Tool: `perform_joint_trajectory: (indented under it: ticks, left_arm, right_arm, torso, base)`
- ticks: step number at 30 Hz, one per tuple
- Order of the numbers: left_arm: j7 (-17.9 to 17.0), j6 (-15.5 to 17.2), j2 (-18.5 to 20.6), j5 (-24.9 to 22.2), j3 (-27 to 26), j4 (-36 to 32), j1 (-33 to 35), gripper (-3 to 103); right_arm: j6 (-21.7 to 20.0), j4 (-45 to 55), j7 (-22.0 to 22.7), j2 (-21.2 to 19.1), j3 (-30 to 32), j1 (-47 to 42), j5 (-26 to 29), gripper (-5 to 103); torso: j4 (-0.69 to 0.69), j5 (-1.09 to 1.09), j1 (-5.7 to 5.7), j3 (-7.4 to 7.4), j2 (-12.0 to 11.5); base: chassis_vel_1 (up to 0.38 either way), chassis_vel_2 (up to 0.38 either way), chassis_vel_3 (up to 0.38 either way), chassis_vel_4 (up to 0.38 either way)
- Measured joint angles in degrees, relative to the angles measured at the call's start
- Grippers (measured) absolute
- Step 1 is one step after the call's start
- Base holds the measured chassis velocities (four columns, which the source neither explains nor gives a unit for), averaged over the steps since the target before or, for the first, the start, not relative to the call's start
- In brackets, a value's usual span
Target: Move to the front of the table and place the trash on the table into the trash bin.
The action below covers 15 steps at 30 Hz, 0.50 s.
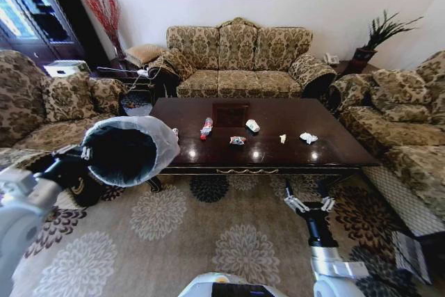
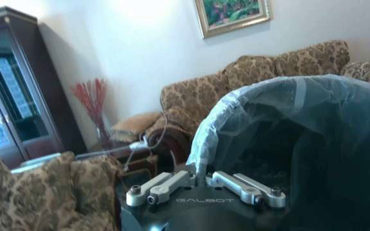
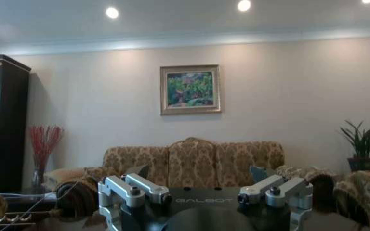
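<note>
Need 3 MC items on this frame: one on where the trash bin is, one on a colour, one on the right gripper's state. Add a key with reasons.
1. Where is the trash bin?
A. On the table
B. Held up by the left gripper, left of the table
C. On the sofa

2. What colour is the bag lining the bin?
A. Translucent white
B. Black
C. Green

3. What state is the right gripper in?
A. Shut on the paper cup
B. Shut on a tissue
C. Open and empty

Key:
1 B: in the head view the left gripper pinches the bin's rim, with the bin tilted off the floor beside the table's left end.
2 A: the liner folded over the rim is pale and see-through in the left wrist view.
3 C: its fingers are spread above the carpet short of the table, while the paper cup lies on the tabletop.
</note>
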Motion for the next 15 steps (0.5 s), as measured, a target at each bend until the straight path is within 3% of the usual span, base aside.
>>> perform_joint_trajectory:
  ticks: [4, 8, 15]
  left_arm:
    - [0.5, -2.0, -2.4, 1.3, 3.2, 1.2, 0.1, 1]
    - [0.8, -2.5, -2.6, 1.4, 3.2, 1.4, 0.0, 1]
    - [1.8, -3.5, -2.4, 1.5, 2.5, 1.7, 0.8, 1]
  right_arm:
    - [-0.4, 1.9, 0.1, 0.3, 0.2, -0.3, -0.2, 100]
    - [-0.5, 2.0, -0.1, 0.2, 0.0, -0.2, -0.2, 100]
    - [1.0, 0.1, 0.1, 0.4, 0.4, -0.7, 0.7, 100]
  torso:
    - [0.01, 0.04, -0.02, -0.01, 0.0]
    - [0.01, 0.06, -0.03, -0.01, 0.0]
    - [0.01, 0.06, -0.02, -0.01, 0.0]
  base:
    - [0.0, 0.0, 0.0, 0.0]
    - [-0.06, 0.043, 0.068, -0.06]
    - [-0.174, 0.175, 0.166, -0.154]
